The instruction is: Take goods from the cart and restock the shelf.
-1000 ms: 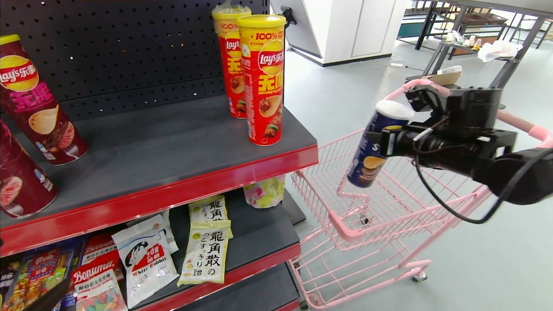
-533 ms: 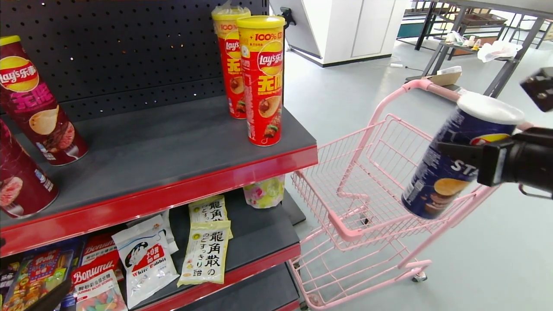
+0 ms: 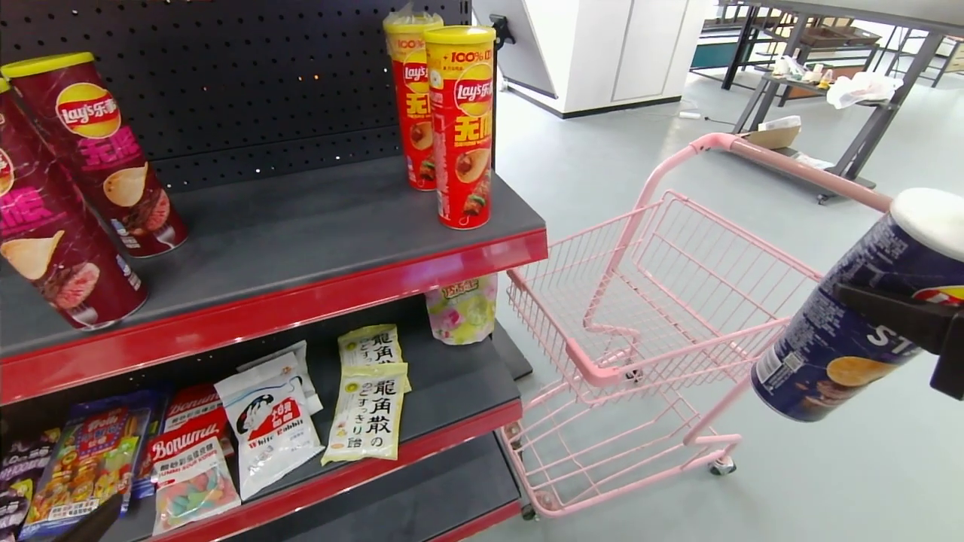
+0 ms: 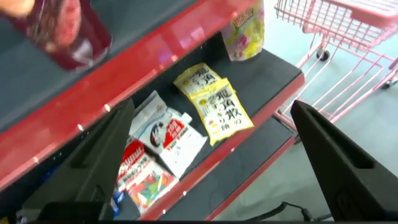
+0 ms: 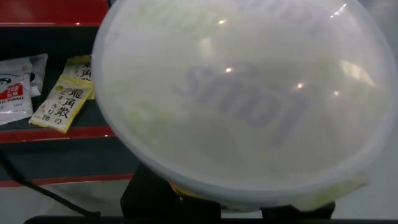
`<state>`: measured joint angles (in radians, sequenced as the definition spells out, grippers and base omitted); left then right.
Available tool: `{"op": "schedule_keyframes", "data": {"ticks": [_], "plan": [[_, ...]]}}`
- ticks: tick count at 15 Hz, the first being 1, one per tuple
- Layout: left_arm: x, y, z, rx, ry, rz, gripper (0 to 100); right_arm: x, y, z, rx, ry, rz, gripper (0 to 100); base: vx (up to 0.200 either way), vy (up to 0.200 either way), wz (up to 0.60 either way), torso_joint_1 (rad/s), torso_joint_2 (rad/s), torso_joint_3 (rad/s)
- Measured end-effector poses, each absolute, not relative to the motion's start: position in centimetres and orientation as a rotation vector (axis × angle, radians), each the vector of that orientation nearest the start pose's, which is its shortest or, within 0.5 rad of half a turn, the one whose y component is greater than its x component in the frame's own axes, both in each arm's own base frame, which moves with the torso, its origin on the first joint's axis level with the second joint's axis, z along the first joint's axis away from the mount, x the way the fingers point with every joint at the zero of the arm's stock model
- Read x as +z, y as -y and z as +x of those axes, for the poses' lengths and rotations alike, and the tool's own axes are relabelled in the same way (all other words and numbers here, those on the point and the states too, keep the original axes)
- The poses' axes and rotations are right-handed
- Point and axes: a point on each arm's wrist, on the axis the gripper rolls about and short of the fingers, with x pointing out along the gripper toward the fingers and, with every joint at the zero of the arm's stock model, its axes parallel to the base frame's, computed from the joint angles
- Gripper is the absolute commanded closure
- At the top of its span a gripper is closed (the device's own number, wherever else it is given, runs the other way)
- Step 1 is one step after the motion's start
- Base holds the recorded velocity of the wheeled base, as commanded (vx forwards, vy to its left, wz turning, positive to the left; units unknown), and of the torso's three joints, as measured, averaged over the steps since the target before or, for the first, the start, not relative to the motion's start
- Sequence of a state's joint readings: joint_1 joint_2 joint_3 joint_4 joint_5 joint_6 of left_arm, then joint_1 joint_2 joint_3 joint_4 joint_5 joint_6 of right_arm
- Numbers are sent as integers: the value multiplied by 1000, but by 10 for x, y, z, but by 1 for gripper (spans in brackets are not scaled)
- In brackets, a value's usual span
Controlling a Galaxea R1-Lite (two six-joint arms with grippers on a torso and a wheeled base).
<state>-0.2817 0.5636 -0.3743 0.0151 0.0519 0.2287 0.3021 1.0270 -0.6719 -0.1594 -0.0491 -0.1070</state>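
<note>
A dark blue chip can [image 3: 843,331] with a white lid [image 5: 242,99] hangs tilted at the far right, beside the pink cart [image 3: 602,373] and clear of its basket. My right gripper [image 3: 907,325] is shut on the can's upper half. The cart's basket looks empty. The grey top shelf [image 3: 301,226] holds two red cans [image 3: 459,128] at its right end and two maroon cans [image 3: 113,158] at its left, with bare room between them. My left gripper [image 4: 211,162] is open, with nothing in it, in front of the lower shelf [image 4: 273,74].
Snack bags [image 3: 369,410] lie on the lower shelf, and a pale green pouch [image 3: 461,309] stands at its right end. The shelf's red front edge [image 3: 339,293] juts out toward the cart. Tables [image 3: 821,83] stand on the open grey floor behind the cart.
My right arm has carried the blue can out of the cart, to the right and nearer the camera. The head view has also shifted slightly, sliding the shelf to the right.
</note>
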Motion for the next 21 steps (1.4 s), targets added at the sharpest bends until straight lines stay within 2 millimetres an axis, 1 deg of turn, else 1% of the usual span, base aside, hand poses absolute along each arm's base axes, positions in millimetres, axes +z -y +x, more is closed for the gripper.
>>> {"op": "schedule_keyframes", "data": {"ticks": [2, 6, 9, 13, 17, 21], "plan": [[180, 7, 30, -250, -165, 259, 0, 247, -38, 128, 255, -173, -138, 100, 0, 0, 0, 110, -281, -183], [180, 7, 27, -251, -152, 258, 0, 247, -36, 127, 244, -174, -142, 100, 0, 0, 0, 187, -514, -333], [177, 6, 25, -252, -149, 270, 0, 244, -36, 127, 249, -179, -156, 100, 0, 0, 0, 219, -582, -359], [172, 5, 22, -252, -143, 277, 0, 238, -36, 126, 256, -199, -168, 100, 0, 0, 0, 172, -425, -257], [172, 5, 21, -251, -139, 277, 0, 230, -35, 127, 254, -220, -194, 100, 0, 0, 0, 37, -91, -47], [173, 5, 21, -251, -137, 277, 0, 225, -35, 127, 254, -235, -201, 100, 0, 0, 600, 4, -2, -2]]}}
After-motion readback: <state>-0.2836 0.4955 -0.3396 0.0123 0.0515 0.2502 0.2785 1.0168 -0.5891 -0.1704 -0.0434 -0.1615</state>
